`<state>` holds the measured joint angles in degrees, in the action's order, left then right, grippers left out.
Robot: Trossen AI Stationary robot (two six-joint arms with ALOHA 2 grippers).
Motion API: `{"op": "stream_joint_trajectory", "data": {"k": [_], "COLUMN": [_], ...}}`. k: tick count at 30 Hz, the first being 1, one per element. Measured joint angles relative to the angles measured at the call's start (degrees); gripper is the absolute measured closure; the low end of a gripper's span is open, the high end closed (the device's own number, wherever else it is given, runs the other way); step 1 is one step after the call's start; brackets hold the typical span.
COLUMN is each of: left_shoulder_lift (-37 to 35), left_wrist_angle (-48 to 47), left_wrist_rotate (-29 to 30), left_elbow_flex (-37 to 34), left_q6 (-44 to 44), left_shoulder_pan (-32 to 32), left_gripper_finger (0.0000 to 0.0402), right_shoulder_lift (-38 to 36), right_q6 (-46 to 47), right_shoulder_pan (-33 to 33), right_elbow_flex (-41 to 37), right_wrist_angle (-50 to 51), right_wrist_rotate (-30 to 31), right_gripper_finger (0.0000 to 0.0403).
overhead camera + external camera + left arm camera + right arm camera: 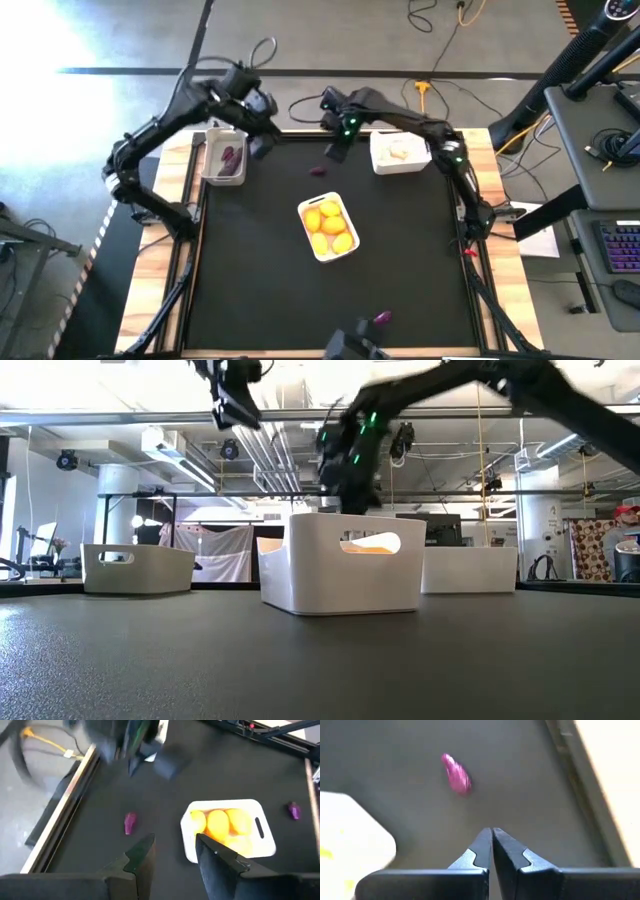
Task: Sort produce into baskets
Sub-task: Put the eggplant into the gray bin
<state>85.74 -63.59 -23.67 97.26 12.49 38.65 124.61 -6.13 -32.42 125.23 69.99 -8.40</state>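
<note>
High view, taking the middle basket [328, 228] with its yellow and orange fruits [329, 226] as the landmark: well to its left and toward the far edge of the dark table [250, 290] sits a greyish basket [224, 155] with purple vegetables [230, 157] inside. The left gripper [262, 140] hangs just beside that basket's right side, farther back than the middle basket; in the left wrist view its fingers [142, 856] stand apart with nothing between them. A loose purple vegetable [318, 171] lies on the table just behind the middle basket, touching nothing. The right gripper [335, 150] hovers beyond that piece, a little to the right of it; the right wrist view shows its fingers [481, 851] pressed together, empty. Right of the middle basket and farther back stands a white basket [401, 154] holding pale bulbs [400, 152]. Another purple vegetable [382, 318] lies at the near edge, right of the middle basket.
</note>
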Motion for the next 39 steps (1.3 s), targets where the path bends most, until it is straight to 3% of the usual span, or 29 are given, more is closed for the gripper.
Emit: {"op": "stream_joint_trajectory", "data": {"k": [8, 12, 15, 20, 26, 33, 39], "left_shoulder_lift": [-5.1, -0.7, 4.6, 13.9, 21.4, 26.1, 29.9], "left_wrist_angle": [34.1, 50.5, 59.2, 64.8, 65.6, 68.7, 64.7], "left_wrist_rotate": [-2.6, -4.4, -4.8, -5.2, -4.8, 6.5, 7.7], "left_elbow_flex": [-29.6, -39.3, -42.8, -43.1, -40.2, -35.7, -29.8], "left_q6": [-2.6, -7.5, -5.6, 0.0, 4.1, 6.0, 6.6], "left_shoulder_pan": [-1.1, -0.9, -1.1, -1.5, -1.3, -3.2, -4.0], "left_gripper_finger": [0.0255, 0.0217, 0.0188, 0.0156, 0.0160, 0.0166, 0.0166], "right_shoulder_lift": [-16.0, -24.7, -29.7, -35.6, -37.1, -35.4, -34.2], "right_q6": [5.0, 11.1, 16.0, 26.8, 35.4, 40.6, 43.1], "right_shoulder_pan": [2.4, 6.0, 10.2, 18.9, 28.2, 31.7, 33.3], "right_elbow_flex": [-1.9, -4.1, -6.0, -8.4, -10.1, -12.6, -15.7], "right_wrist_angle": [6.2, 5.9, 5.0, 4.7, 4.7, 4.7, 4.7], "right_wrist_rotate": [2.6, 2.6, 5.4, 15.7, 25.4, 26.5, 26.0], "right_gripper_finger": [0.0394, 0.0394, 0.0394, 0.0393, 0.0393, 0.0393, 0.0393]}}
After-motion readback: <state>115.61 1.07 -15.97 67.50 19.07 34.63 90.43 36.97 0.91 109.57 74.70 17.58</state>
